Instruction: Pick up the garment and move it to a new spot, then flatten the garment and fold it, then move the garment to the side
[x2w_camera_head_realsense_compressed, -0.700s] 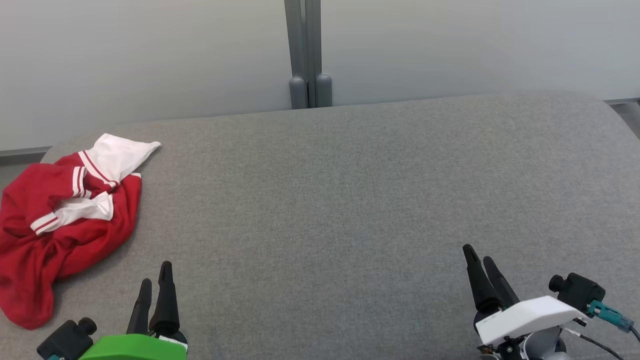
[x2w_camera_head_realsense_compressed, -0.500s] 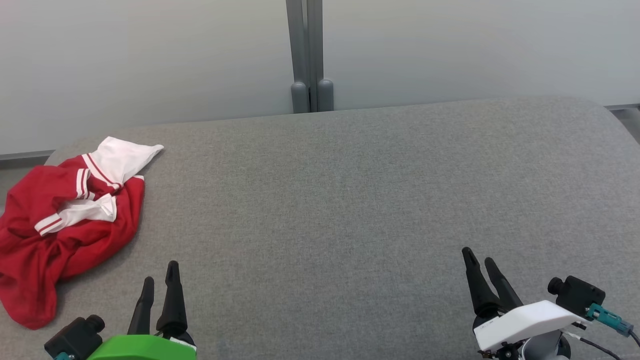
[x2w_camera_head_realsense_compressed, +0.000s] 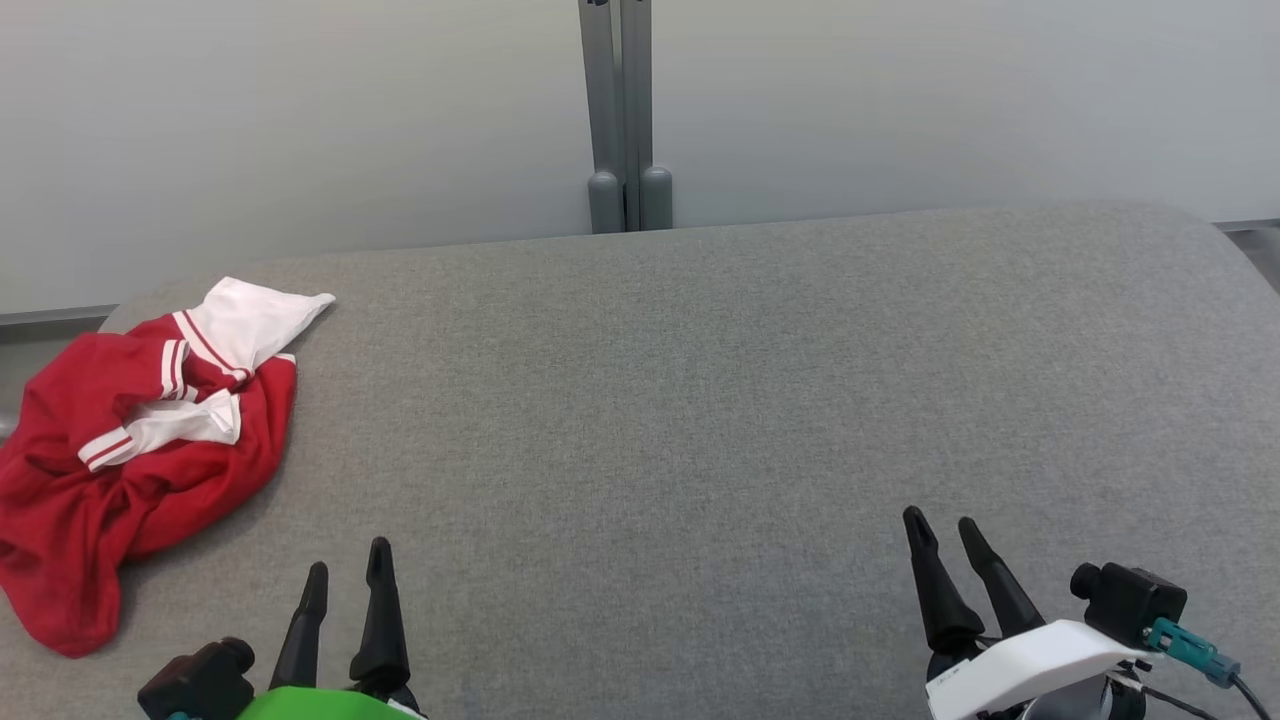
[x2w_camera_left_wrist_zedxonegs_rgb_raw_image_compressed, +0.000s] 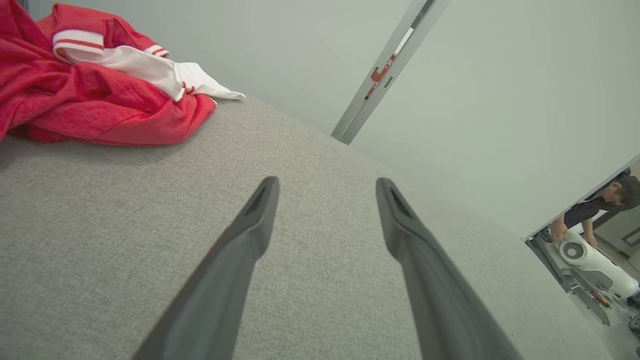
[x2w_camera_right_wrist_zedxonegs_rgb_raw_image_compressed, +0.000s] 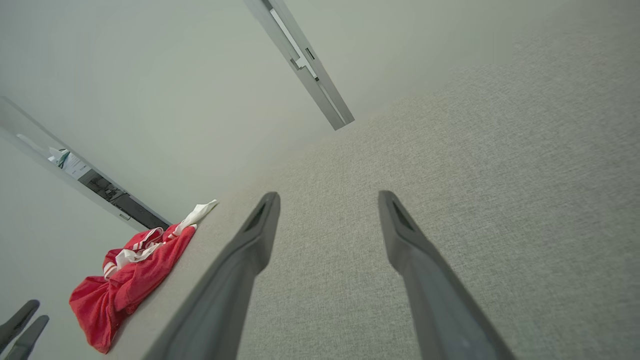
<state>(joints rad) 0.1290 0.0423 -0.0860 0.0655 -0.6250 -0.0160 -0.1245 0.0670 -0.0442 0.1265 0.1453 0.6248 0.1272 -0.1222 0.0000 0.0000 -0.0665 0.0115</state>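
The garment (x2w_camera_head_realsense_compressed: 130, 460) is a crumpled red shirt with white, red-striped trim, heaped at the far left edge of the grey cloth-covered table (x2w_camera_head_realsense_compressed: 700, 400). It also lies at the upper left of the left wrist view, garment (x2w_camera_left_wrist_zedxonegs_rgb_raw_image_compressed: 85, 95), and at the lower left of the right wrist view, garment (x2w_camera_right_wrist_zedxonegs_rgb_raw_image_compressed: 130, 275). My left gripper (x2w_camera_head_realsense_compressed: 347, 575) hovers open at the lower left, to the right of and nearer than the garment, not touching it. Low on the right, my right gripper (x2w_camera_head_realsense_compressed: 942, 530) is open too, with nothing between its fingers, far from the cloth.
A pale wall with a grey vertical post (x2w_camera_head_realsense_compressed: 625, 110) runs behind the table. The table's rounded corners fall away at the far left and far right. In the left wrist view a person (x2w_camera_left_wrist_zedxonegs_rgb_raw_image_compressed: 595, 210) bends over a white machine through a doorway.
The head camera has shifted, so the whole scene sits slightly lower and to the right. Both grippers have barely moved. The garment lies unchanged.
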